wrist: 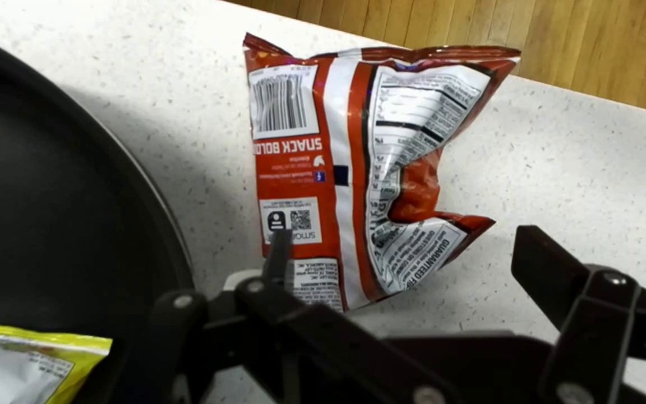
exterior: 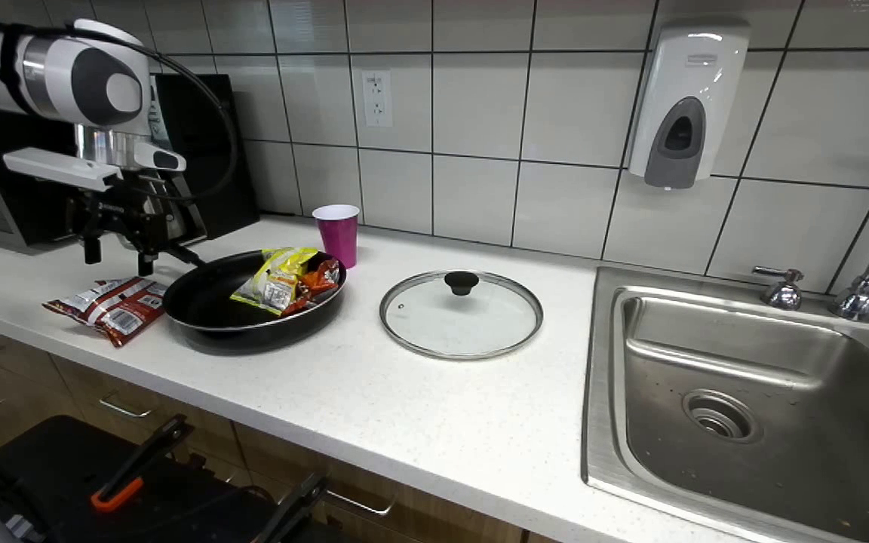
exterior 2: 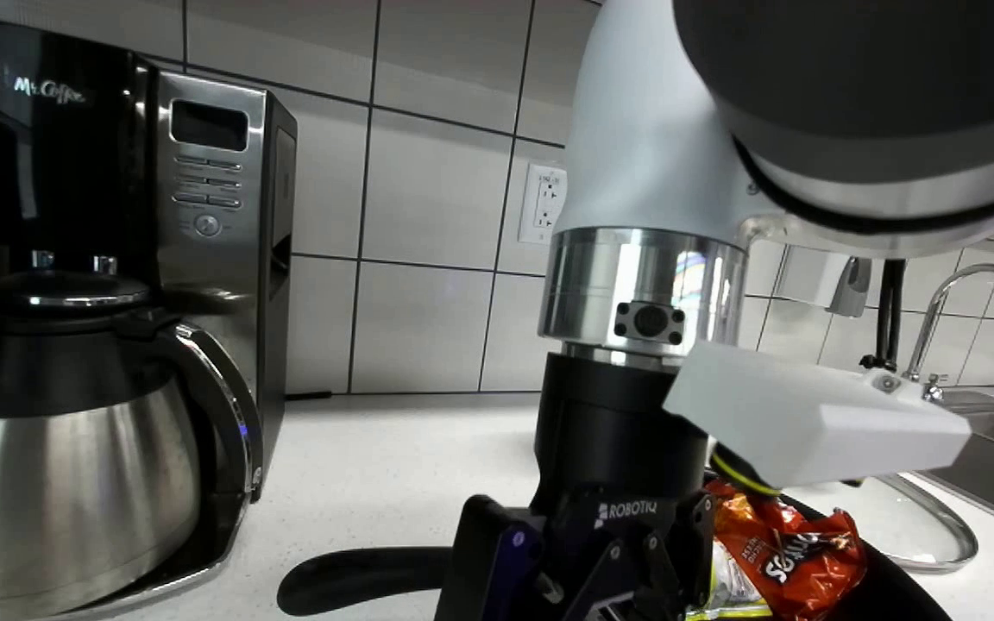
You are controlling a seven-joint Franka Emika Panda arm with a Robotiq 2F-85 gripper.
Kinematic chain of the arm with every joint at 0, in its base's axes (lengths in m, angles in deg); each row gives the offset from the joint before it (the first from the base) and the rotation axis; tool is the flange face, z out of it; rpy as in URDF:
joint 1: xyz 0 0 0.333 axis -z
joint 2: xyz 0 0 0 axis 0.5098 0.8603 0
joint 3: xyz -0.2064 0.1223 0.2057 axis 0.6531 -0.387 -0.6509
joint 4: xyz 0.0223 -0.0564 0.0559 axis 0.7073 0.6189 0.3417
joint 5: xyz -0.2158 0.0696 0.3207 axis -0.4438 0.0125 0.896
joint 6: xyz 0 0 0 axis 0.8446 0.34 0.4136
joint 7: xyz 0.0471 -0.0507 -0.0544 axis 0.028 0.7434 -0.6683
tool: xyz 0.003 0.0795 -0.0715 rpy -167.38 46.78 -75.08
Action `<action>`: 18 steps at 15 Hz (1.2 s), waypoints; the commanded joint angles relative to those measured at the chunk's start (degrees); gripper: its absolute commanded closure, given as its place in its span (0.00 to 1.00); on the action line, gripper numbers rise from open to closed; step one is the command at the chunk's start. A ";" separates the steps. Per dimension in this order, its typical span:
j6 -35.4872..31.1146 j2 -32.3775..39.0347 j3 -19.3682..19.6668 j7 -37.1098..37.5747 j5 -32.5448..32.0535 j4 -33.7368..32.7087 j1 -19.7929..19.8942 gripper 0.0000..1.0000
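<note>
Red bag (wrist: 351,185) lies partly hidden behind the gripper (wrist: 403,231).

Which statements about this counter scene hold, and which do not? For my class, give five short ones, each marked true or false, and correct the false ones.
1. The red-and-white bag lies on the counter, outside the black pan. True.
2. The jaws are clamped on the red-and-white bag. False: they stand open and hold nothing.
3. The yellow bag lies in the black pan. True.
4. The glass lid covers the black pan. False: the glass lid lies on the counter, between the black pan and the sink.
5. The pink cup stands upright. True.
</note>
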 commanded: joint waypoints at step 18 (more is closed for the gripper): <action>-3.94 1.35 -0.58 0.79 3.65 2.54 0.53 0.42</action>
